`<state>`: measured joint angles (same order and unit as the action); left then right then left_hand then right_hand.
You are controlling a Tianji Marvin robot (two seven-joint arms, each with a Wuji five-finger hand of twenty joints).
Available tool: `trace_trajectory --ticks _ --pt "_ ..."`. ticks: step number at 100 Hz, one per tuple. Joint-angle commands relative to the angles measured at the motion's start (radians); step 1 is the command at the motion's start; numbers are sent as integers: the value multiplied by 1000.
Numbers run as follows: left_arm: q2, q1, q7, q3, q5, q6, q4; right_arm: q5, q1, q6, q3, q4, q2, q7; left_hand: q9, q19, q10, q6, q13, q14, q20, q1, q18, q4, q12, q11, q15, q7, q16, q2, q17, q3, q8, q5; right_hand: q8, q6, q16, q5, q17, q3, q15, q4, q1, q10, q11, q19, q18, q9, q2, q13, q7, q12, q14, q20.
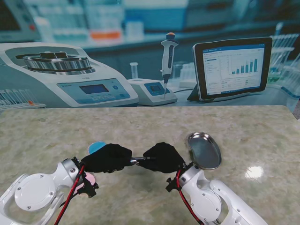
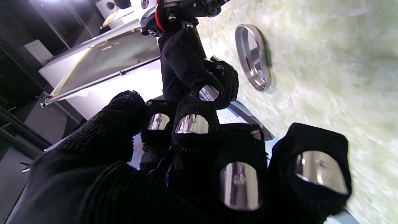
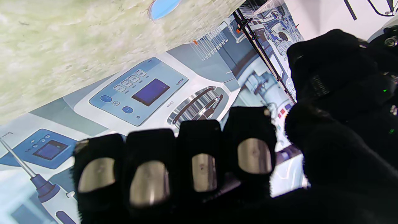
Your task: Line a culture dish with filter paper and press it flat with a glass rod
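The culture dish (image 1: 204,150), a shallow kidney-shaped metal pan with a low raised rim, sits on the marble-patterned table (image 1: 140,126) just to the right of the right hand (image 1: 162,157). It looks empty: no paper shows inside it. A pale blue disc (image 1: 97,146), probably the filter paper, lies flat on the table on the far side of the left hand (image 1: 108,158), well apart from the dish. Between the two gloved hands a short, thin, shiny piece (image 1: 137,161) shows, possibly the glass rod; both hands have their fingers curled inward, but whether either truly grips it I cannot tell.

The paper should be very light and limp, hard to lift off a flat top; pinching at its edge seems wisest. The rod, if glass, will be stiff, slick and breakable, best held near its middle with gentle pressure. The dish looks rigid and may slide when pressed.
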<state>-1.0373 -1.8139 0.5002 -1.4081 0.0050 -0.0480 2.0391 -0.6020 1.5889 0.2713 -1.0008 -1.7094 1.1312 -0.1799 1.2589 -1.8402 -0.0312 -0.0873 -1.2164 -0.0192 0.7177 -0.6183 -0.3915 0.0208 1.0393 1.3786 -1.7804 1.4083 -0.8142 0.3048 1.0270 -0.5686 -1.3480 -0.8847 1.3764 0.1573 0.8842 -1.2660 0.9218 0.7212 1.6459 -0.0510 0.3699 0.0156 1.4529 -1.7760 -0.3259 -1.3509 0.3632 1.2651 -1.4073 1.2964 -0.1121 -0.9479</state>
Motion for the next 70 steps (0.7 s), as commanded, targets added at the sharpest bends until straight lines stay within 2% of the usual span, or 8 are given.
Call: trace_trajectory --ticks 1,16,31,41,56,63,67,70 --pt "3 -3 6 0 -3 6 1 1 4 -7 3 5 5 -5 32 -183 -137 159 -57 159 -12 -5 10 -11 10 82 -76 68 11 -27 48 26 -30 9 24 -25 30 -68 40 49 96 32 -26 20 61 -207 -29 -44 -35 42 -45 40 15 3" --pt "3 -2 9 -1 -5 8 1 6 5 -8 2 3 4 3 11 -172 -130 151 -37 154 -21 -7 4 -5 11 74 -68 62 12 -37 46 45 -29 23 37 -36 72 -76 106 45 149 29 -27 22 72 -250 -32 -73 -71 42 -48 64 29 19" --pt "3 -2 9 -1 -11 12 3 12 4 -9 2 1 2 18 -19 -138 -111 145 -3 134 -48 -14 -33 2 15 61 -46 48 -5 -51 42 80 -28 46 40 -39 85 -76 117 40 159 29 -19 16 73 -262 -37 -73 -108 41 -48 75 26 27" --pt "2 -3 8 -2 -19 18 6 9 4 -9 1 -1 0 24 -44 -128 -94 135 28 106 -50 -25 -50 8 16 45 -25 38 -20 -66 1 111 -26 63 43 -45 88 -71 111 38 157 34 -11 11 73 -261 -38 -67 -120 41 -49 81 23 30" --pt "4 -3 22 -7 -26 24 9 -1 4 -7 -1 -3 -2 27 -97 -68 -54 93 90 39 18 -48 -93 11 12 -9 31 3 -59 -103 -84 195 -16 93 46 -53 90 -74 106 45 155 44 -7 5 75 -260 -40 -67 -113 41 -53 88 22 31" --pt "4 -5 23 -9 -29 22 9 -3 3 -5 -2 -2 -2 24 -147 32 -10 63 154 -25 119 -65 -143 7 17 -67 90 -41 -98 -124 -169 246 2 126 46 -52 91 -77 106 47 155 46 -9 5 75 -260 -40 -69 -111 41 -53 88 22 32" --pt "4 -7 21 -10 -30 24 11 -4 2 -4 -2 -1 -2 22 -164 45 6 55 170 -38 131 -63 -148 7 15 -82 102 -56 -102 -126 -186 251 8 140 46 -52 91 -78 106 49 155 46 -9 6 75 -260 -40 -70 -110 41 -53 89 22 32" --pt "4 -7 23 -11 -30 26 12 -4 2 -4 -1 -1 -1 21 -186 73 22 39 192 -48 169 -63 -150 5 23 -105 123 -80 -120 -131 -208 264 22 166 46 -52 91 -78 106 50 155 47 -9 6 75 -260 -40 -71 -110 42 -53 89 22 32"
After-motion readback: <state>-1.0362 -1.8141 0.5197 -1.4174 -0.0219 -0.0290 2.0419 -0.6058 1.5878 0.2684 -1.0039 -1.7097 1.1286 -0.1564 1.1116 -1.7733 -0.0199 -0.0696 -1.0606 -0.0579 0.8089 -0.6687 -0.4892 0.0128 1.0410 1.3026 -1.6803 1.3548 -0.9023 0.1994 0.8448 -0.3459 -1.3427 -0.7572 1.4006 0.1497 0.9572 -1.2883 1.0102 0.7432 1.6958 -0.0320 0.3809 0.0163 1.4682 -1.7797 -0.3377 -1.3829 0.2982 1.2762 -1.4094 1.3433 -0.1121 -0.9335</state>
